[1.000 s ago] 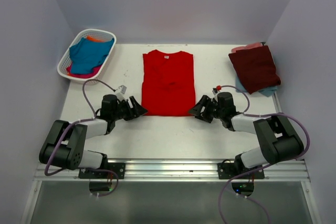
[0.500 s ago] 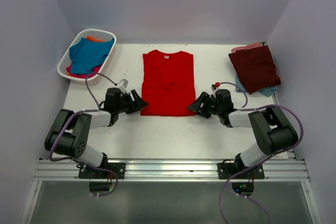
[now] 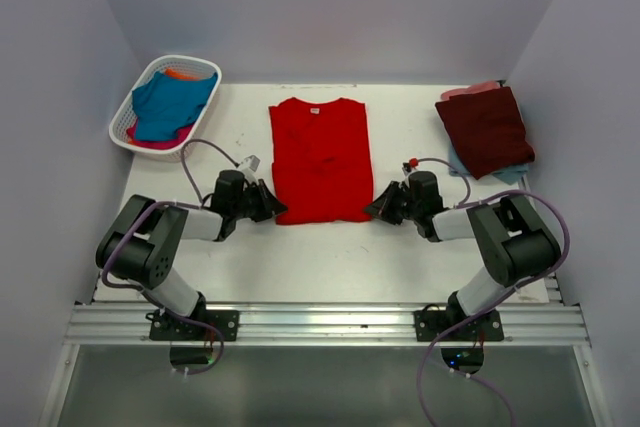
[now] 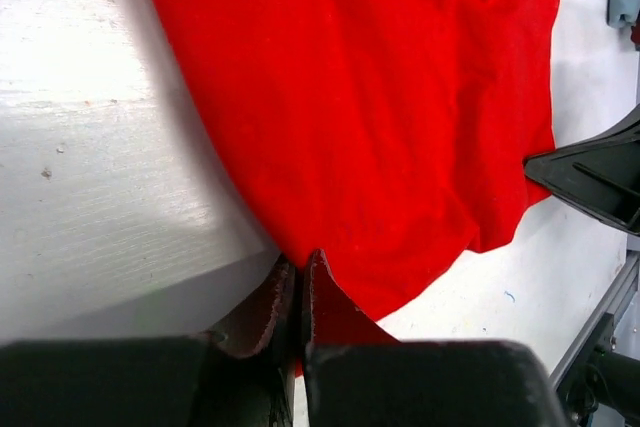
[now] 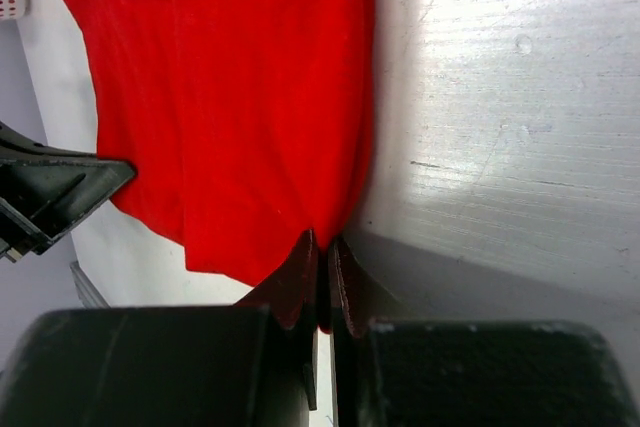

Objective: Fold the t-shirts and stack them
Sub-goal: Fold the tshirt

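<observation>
A bright red t-shirt lies flat in the middle of the table, folded to a long rectangle. My left gripper is shut on its near left corner; the left wrist view shows the red cloth pinched in my gripper. My right gripper is shut on the near right corner, where the red cloth runs into my gripper. A dark maroon t-shirt lies folded at the back right on top of pale blue and pink ones. Teal, orange and pink t-shirts lie in the basket.
A white lattice basket stands at the back left. The enclosure walls close off the back and both sides. An aluminium rail runs along the near edge, under the arm bases.
Both grippers slid inward to the red t-shirt's near corners and went from open to shut on the cloth. The shirt's near edge has barely shifted.
</observation>
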Motion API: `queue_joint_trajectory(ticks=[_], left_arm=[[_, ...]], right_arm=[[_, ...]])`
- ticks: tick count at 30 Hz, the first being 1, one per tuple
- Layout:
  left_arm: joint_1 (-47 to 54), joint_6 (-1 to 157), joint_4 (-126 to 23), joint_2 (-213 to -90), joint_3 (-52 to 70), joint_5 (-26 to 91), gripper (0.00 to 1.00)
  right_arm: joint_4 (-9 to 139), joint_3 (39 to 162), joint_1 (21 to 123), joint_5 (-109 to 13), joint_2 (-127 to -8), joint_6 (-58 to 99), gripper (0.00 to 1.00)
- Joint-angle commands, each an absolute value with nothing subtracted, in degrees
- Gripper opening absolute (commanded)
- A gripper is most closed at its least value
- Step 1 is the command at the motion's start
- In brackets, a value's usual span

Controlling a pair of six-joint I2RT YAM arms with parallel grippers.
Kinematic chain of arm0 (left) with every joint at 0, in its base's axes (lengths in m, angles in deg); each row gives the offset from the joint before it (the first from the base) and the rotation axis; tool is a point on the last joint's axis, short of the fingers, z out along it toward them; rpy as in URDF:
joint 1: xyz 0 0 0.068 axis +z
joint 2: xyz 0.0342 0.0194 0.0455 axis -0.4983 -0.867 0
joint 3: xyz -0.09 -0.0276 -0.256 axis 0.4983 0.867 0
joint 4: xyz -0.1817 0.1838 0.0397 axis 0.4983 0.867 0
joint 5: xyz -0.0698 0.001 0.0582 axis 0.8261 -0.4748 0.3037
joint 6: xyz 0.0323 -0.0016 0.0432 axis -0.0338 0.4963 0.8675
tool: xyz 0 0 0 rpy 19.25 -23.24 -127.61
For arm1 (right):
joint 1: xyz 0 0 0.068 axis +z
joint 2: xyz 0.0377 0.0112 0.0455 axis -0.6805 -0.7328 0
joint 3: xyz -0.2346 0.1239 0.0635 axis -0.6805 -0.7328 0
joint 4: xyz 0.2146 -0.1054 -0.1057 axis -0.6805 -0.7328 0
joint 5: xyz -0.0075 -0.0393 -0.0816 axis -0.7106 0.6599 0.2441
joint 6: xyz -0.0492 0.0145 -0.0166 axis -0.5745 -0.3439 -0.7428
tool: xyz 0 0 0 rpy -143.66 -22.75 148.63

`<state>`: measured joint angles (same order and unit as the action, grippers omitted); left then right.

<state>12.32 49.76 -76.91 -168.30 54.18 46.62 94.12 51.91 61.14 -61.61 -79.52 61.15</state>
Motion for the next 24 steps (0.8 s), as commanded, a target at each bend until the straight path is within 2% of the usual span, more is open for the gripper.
queue_joint_trajectory(ticks=[1, 5, 7, 17, 19, 24], left_arm=[[11.61, 50.68, -72.62, -169.42, 56.59, 45.95, 0.00], [11.61, 50.85, -71.49, -164.95, 59.93, 47.45, 0.00], [11.52, 51.12, -69.91, -160.04, 62.46, 48.06, 0.00], [6.86, 45.94, -49.70, -128.22, 69.60, 51.40, 0.00], [6.42, 44.62, -41.99, -121.38, 70.04, 51.75, 0.00], [5.80, 41.81, -29.14, -108.09, 68.91, 51.32, 0.00]], right_arm=[[91.87, 50.20, 61.07, -59.69, -80.21, 58.55, 0.00], [88.98, 47.39, 61.16, -61.80, -75.38, 57.50, 0.00], [85.91, 45.37, 61.33, -61.72, -69.15, 56.01, 0.00], [49.27, 43.86, 62.13, -61.45, -31.10, 51.78, 0.00], [43.99, 44.22, 62.21, -62.15, -23.56, 52.31, 0.00], [30.36, 46.76, 62.39, -63.12, -13.24, 52.84, 0.00]])
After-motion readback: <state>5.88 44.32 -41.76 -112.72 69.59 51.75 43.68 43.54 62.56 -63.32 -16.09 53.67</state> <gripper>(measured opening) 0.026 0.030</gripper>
